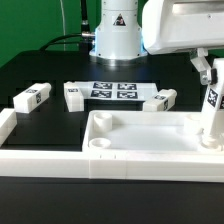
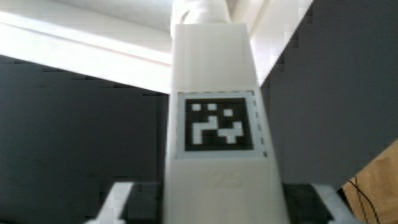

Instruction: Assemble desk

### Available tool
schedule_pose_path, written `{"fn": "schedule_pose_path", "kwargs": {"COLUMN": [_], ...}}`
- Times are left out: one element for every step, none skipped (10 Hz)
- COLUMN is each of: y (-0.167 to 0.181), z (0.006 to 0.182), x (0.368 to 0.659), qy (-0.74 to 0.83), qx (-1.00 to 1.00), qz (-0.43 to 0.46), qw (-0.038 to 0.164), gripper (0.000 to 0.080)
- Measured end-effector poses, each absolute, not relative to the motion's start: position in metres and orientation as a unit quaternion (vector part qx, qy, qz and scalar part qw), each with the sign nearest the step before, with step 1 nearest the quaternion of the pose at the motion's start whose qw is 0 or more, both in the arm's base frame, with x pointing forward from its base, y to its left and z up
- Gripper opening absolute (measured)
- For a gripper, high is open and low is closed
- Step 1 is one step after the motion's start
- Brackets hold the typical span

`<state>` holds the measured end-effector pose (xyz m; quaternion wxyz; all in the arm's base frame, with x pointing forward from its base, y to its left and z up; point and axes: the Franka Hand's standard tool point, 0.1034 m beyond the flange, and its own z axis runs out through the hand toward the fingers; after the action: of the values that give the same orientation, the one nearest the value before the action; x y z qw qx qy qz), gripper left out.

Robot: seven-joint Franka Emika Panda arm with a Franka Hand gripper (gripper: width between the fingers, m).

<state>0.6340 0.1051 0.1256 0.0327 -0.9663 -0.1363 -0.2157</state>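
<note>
Assembly looked barely begun: the gripper (image 1: 207,80) pinched one leg (image 1: 211,115) upright, its lower end at a corner socket directly below, in the tabletop (image 1: 130,150); whether it had seated could not be told. Three other legs (image 1: 32,98) (image 1: 72,93) (image 1: 163,99) lay loose on the black worktop (image 1: 40,70), well apart from the gripper. All parts were smooth white plastic, the legs square-sectioned and tagged, the tabletop rimmed.

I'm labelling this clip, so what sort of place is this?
Probably a robotics lab test bench: a robot arm at a black table, a marker board of printed tags, and a tagged white leg in the pincer.
</note>
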Motion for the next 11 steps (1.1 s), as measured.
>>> {"fn": "schedule_pose_path", "kwargs": {"y": [0.1052,0.1048,0.1031,0.1005,0.0995,0.1002,0.1012,0.1026,0.1047,0.1057,0.1057], "z": [0.1255,0.1256,0.1253,0.1251,0.1249,0.1246,0.1241,0.1206,0.1194,0.1191,0.1170], "x": [0.6345,0.6353,0.6366,0.6375,0.6379,0.6381,0.6385,0.6365,0.6357,0.6355,0.6348], "qy": [-0.136,-0.136,-0.135,-0.134,-0.133,-0.134,-0.134,-0.135,-0.136,-0.137,-0.137], "qx": [-0.966,-0.966,-0.966,-0.966,-0.966,-0.966,-0.965,-0.965,-0.965,-0.965,-0.965], "qz": [-0.218,-0.218,-0.218,-0.218,-0.218,-0.220,-0.224,-0.222,-0.221,-0.221,-0.220], "qw": [0.033,0.033,0.032,0.032,0.031,0.032,0.031,0.032,0.033,0.033,0.033], "gripper": [0.0290,0.0290,0.0290,0.0290,0.0290,0.0290,0.0290,0.0290,0.0290,0.0290,0.0290]}}
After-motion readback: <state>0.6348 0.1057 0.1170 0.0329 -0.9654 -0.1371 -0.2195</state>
